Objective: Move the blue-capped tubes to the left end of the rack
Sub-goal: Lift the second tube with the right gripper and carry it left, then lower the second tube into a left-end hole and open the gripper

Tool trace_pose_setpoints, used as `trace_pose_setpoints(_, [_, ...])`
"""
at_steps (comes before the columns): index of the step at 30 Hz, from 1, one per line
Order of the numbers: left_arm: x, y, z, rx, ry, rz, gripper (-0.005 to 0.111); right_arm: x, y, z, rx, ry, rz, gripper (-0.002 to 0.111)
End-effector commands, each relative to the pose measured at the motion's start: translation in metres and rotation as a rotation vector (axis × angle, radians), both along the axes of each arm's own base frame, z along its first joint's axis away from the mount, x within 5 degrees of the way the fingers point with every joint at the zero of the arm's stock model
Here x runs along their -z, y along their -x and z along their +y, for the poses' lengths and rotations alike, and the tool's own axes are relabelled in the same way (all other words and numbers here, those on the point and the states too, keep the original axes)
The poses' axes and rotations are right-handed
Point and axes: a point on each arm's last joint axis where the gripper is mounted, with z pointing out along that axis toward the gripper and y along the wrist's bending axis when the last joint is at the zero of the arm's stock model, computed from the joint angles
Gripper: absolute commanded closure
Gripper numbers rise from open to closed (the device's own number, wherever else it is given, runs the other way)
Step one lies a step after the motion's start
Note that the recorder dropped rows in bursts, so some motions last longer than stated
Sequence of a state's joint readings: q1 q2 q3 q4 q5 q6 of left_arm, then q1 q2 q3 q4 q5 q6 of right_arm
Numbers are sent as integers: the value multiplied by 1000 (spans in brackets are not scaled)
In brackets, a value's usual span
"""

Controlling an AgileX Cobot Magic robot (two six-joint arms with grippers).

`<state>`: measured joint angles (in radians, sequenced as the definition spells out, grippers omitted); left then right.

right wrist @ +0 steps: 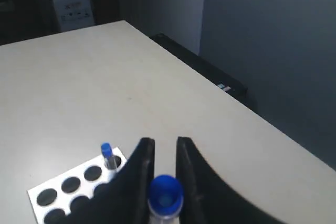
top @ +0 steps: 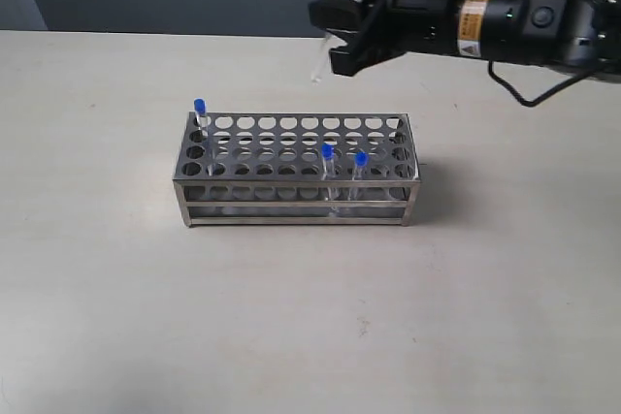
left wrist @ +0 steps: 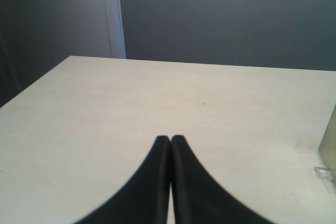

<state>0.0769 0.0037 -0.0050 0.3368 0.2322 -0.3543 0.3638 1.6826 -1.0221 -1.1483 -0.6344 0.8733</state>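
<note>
**Three tubes racked, a fourth aloft in the right gripper**

Three of the blue-capped tubes (top: 327, 155) stand upright in the rack (top: 291, 193), which sits on the pale table (top: 116, 317). One tube is at the rack's left end (top: 199, 109). The other two are near each other, right of the middle and toward the front edge, the second at (top: 360, 159).

The fourth tube (right wrist: 165, 196) is off the rack. The right gripper (top: 335, 50) hangs above and behind the rack's right half, its black fingers (right wrist: 144, 156) clamped on either side of that tube just below the cap. In the exterior view the tube's clear body (top: 317, 63) pokes out beneath the fingertips. The right wrist view looks down past the cap to a corner of the rack's top plate (right wrist: 39, 195), where the left-end tube (right wrist: 107, 153) stands in a corner hole.

The left gripper (left wrist: 170, 139) hovers over bare table with its two pads pressed together and nothing between them.

For writing, the right arm carries an orange-yellow label (top: 473, 9) with a warning triangle, but its text is too small to read. A white box (right wrist: 68, 4) beyond the table bears dark marks, equally illegible.
</note>
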Motion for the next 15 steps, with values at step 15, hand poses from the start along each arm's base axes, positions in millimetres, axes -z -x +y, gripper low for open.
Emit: trace_pose_setpoints(15, [1, 0, 0, 7, 6, -1, 106, 49, -20, 120, -221, 70, 81, 109])
